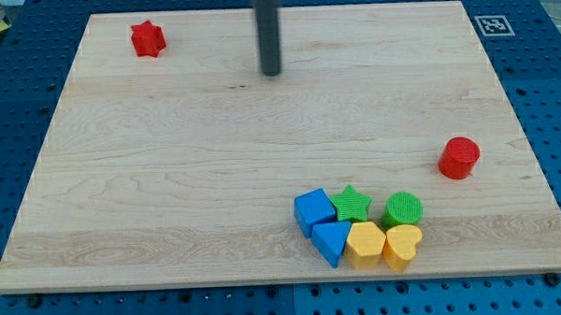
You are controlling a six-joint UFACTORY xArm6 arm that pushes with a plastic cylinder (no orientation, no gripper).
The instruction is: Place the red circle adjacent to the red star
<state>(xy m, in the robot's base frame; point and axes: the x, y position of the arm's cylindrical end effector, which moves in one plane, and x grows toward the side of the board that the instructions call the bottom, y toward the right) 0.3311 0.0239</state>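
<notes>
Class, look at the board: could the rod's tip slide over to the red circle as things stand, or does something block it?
Probably yes. My tip sits near the view's top; the red circle stands alone at the right. The cluster with the green star lies lower, off the path.

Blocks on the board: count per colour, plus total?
Red: 2 (red star, red circle)
Blue: 2 (blue cube, blue triangle)
Green: 2 (green star, green circle)
Yellow: 2 (yellow hexagon, yellow heart)
Total: 8
</notes>
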